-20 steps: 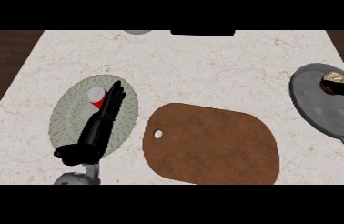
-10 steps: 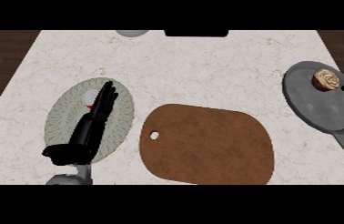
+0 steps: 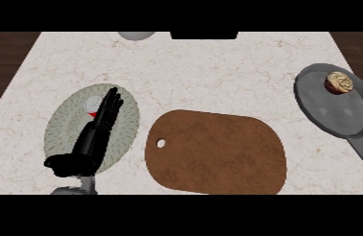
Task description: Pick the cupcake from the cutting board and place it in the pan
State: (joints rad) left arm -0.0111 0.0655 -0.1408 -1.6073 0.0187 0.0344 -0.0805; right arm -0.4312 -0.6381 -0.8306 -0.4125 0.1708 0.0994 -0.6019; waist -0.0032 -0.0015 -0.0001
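Your cupcake (image 3: 340,82) already sits in the grey pan (image 3: 319,108) at the far right of the counter (image 3: 212,72), near the pan's upper rim, so by the look of it the placing is done and nothing is left to carry. The brown cutting board (image 3: 216,153) lies bare in the middle, its small hole toward the left, well apart from the pan. Your left hand (image 3: 96,132) is stretched out flat over the pale green plate (image 3: 60,129) on the left, fingers straight and pressed together, holding nothing; it appears to be resting there out of the way rather than working. A small red and white thing (image 3: 92,105) lies on that plate just beside the fingertips, too small to name. Your right hand shows nowhere in the head view. For room, you have open counter above the board and between board and pan; the pan runs close to the counter's right edge, and its handle heads off toward the lower right. A grey round thing (image 3: 136,35) and a dark block (image 3: 203,34) sit at the far edge, clear of everything.
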